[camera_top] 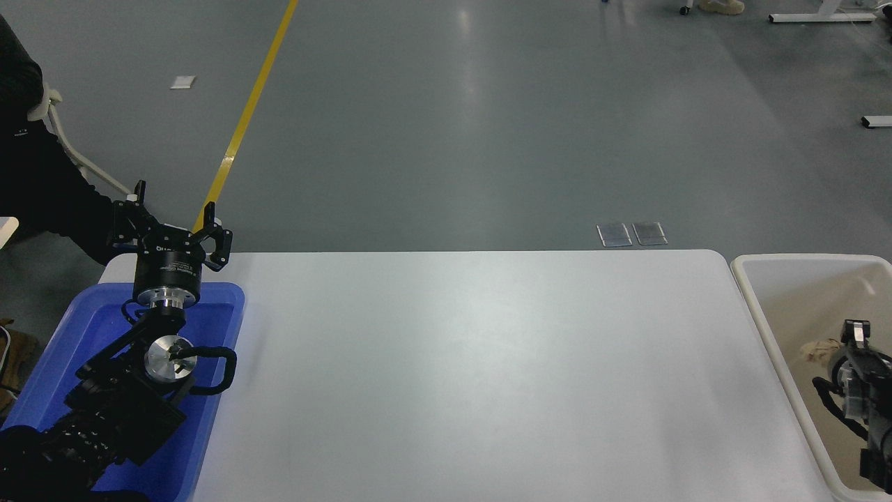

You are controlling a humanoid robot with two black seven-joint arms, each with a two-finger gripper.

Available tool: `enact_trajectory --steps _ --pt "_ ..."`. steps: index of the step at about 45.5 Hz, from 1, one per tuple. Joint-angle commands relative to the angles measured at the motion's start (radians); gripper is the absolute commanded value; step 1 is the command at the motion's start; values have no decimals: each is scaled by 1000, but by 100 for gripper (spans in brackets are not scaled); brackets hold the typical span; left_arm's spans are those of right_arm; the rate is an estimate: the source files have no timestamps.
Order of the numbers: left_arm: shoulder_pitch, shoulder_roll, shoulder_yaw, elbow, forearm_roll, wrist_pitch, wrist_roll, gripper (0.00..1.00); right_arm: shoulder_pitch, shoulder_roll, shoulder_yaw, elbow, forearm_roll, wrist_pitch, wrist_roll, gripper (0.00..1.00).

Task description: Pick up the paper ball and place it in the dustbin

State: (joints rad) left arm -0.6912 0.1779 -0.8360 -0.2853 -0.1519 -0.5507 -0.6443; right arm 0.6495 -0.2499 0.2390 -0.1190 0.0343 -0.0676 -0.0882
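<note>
The tan paper ball (821,349) hangs over the inside of the cream-white dustbin (754,298), which stands off the table's right end. My right gripper (844,343) comes in from the right edge above the bin. One finger (856,333) stands upright beside the ball, and the gripper looks shut on the ball. The rest of the right arm is cut off by the picture's edge. My left gripper (174,203) is open and empty, parked at the lower left above the blue tray.
A bright blue tray (70,324) lies on the white table (474,376) at its left end, under the left arm. A person in dark clothes (28,174) sits beyond the table's far left corner. Grey floor lies past the far edge.
</note>
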Motion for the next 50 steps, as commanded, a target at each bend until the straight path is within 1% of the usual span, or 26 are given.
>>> enact_trajectory --steps 1,2,3,4,5,10,29,41,44,50 --pt "1 0 0 0 0 0 0 99 -4 3 62 -4 25 -24 1 28" --pt "-1 0 0 0 0 0 0 99 -1 -2 69 -4 29 -29 1 39" --pt "-1 0 0 0 0 0 0 99 1 -8 77 -4 32 -34 2 56" --pt "1 0 0 0 0 0 0 99 2 -17 82 -2 33 -35 1 84" --pt "-1 0 0 0 0 0 0 99 4 -26 83 -2 33 -34 1 100" --pt "-1 0 0 0 0 0 0 99 12 -48 85 -2 36 -31 1 100" --pt "-1 0 2 0 0 0 0 99 65 -48 75 -1 35 -18 -2 100" --pt "-1 0 3 0 0 0 0 99 148 -52 51 5 12 66 -10 100" --pt "-1 0 3 0 0 0 0 99 170 -89 -21 56 12 91 -28 100" --pt "-1 0 3 0 0 0 0 99 248 -251 -210 299 12 97 -30 100"
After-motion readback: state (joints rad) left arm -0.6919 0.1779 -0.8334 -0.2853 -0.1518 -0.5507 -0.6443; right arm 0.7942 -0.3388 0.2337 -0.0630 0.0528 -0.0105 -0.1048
